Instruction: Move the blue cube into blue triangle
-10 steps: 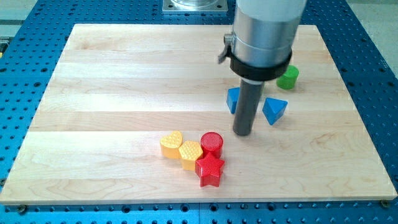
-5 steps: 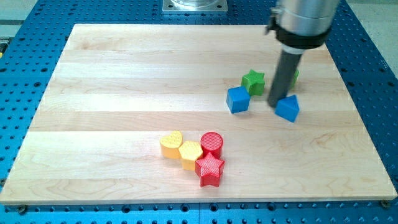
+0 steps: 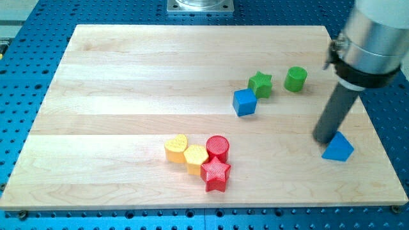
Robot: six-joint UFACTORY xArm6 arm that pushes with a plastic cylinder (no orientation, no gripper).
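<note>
Triangle [image 3: 337, 148] has slid toward the view's bottom right, pushed by our tip [image 3: 323, 140], which touches its left edge (a bare rod, no fingers to report). Cube [image 3: 244, 102] sits unmoved, now well apart, so we've widened the gap.

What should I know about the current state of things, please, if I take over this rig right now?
My tip sits at the upper-left edge of the blue triangle block, touching or nearly so, near the wooden board's right side.
The blue cube block lies well to the view's left of it, beside the green star block.
Done: nothing yet; cube and triangle are apart.
Left: bring the tip around to the cube's left side and push it rightward and down into the triangle.
</note>
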